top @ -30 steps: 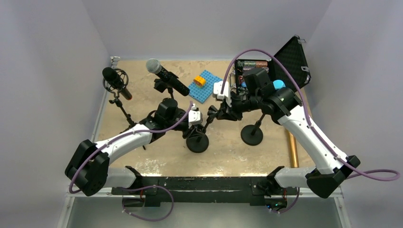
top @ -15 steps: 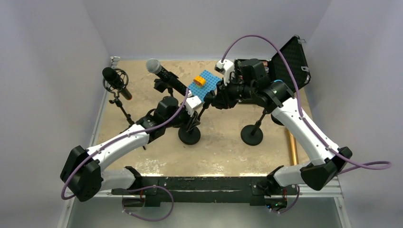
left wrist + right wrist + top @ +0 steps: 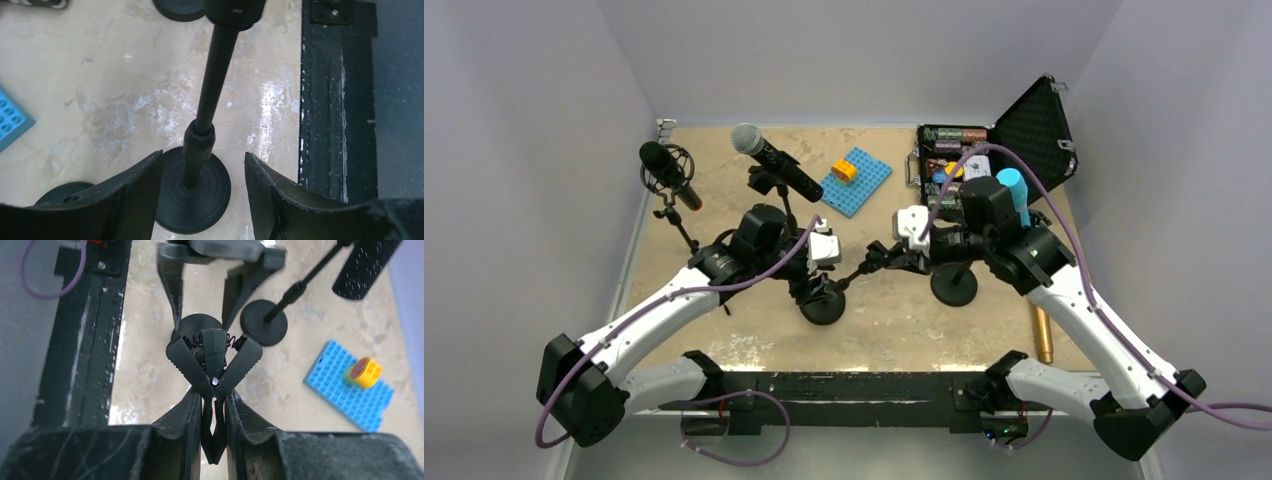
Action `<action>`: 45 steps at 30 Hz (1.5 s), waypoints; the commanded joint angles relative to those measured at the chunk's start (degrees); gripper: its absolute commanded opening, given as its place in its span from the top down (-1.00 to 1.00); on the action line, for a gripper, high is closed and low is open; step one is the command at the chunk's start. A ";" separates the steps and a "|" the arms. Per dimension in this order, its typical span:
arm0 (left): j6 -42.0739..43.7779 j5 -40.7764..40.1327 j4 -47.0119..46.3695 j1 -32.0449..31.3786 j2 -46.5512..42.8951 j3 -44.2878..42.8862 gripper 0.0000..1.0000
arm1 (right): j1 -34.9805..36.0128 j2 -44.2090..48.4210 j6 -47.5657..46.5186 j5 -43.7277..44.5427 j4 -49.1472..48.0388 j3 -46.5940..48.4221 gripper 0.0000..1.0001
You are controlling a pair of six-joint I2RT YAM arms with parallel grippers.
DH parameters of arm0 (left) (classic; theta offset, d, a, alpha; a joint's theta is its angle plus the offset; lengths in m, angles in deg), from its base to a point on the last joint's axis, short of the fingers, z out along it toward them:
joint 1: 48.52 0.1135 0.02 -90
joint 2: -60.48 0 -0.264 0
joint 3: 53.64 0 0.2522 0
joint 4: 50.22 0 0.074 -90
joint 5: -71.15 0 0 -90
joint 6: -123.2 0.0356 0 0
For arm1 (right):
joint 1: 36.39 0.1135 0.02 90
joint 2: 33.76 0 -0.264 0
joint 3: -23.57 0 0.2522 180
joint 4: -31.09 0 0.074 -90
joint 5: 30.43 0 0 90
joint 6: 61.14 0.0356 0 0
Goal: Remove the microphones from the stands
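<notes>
Microphone [image 3: 769, 162], silver-headed, sits tilted in its own holder at the far left of the table [image 3: 894, 325], behind the left arm. The right wrist view shows only its black body [image 3: 367, 265], above a thin pole and a round foot. Nearer the middle is the stand [image 3: 210, 95] that both arms attend, its pole leaning toward the right arm from a round base [image 3: 823, 302]. The left gripper [image 3: 201, 160] is spread wide low on that pole, one finger on each side just above the base, neither plainly touching it. The right gripper [image 3: 214, 397] is pinched together on the tail of the black spring clip [image 3: 215, 352] at the pole's top, with the clip's two arms flaring out beyond the fingertips. From above, the clip [image 3: 876, 256] lies between the two wrists. A blue studded plate [image 3: 856, 182] with a yellow block [image 3: 845, 171] lies beyond, and an open case [image 3: 1034, 125] stands at the far right.
</notes>
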State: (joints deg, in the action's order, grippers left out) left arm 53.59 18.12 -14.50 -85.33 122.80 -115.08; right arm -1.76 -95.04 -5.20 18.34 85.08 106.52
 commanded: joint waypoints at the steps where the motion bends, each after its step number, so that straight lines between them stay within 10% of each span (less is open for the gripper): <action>1: 10.10 10.22 3.25 0.02 6.32 -2.91 -0.27 | 0.21 3.17 -23.64 -3.36 -1.08 -3.31 1.00; 10: 7.57 7.73 -4.46 0.05 14.47 -5.13 0.42 | 0.26 2.97 -27.72 -3.51 1.20 -1.05 1.00; 14: 4.85 5.64 -5.25 0.00 12.19 -5.08 0.96 | -0.45 1.35 -6.53 1.12 -6.53 0.68 1.00; 22: -18.94 -28.51 -14.57 -0.28 4.00 -0.17 1.00 | -2.35 -14.65 43.33 12.67 7.43 20.80 1.00; 25: -19.67 -23.60 -12.28 -0.29 5.75 -1.17 1.00 | -1.78 -14.01 41.74 10.81 6.15 18.93 1.00; 30: -13.74 -13.97 -5.82 -0.22 4.93 -2.72 0.23 | -1.87 -12.29 27.13 1.50 3.36 15.08 1.00; 35: 0.34 2.21 5.89 0.62 1.69 -5.11 0.12 | -1.85 -4.32 9.08 -4.57 -4.29 6.02 1.00; 41: 19.94 13.46 20.82 0.73 6.01 -10.61 0.04 | -1.00 -2.09 -17.62 -9.28 5.88 5.59 1.00; 45: 22.07 16.55 23.08 0.77 12.86 -15.20 -0.55 | 1.14 -1.54 -34.98 -7.96 14.93 5.95 1.00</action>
State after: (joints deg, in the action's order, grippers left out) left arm 67.53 26.88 3.38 -84.90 130.15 -125.73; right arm -2.37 -97.68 -18.04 12.48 93.47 111.20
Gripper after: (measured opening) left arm 0.663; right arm 0.201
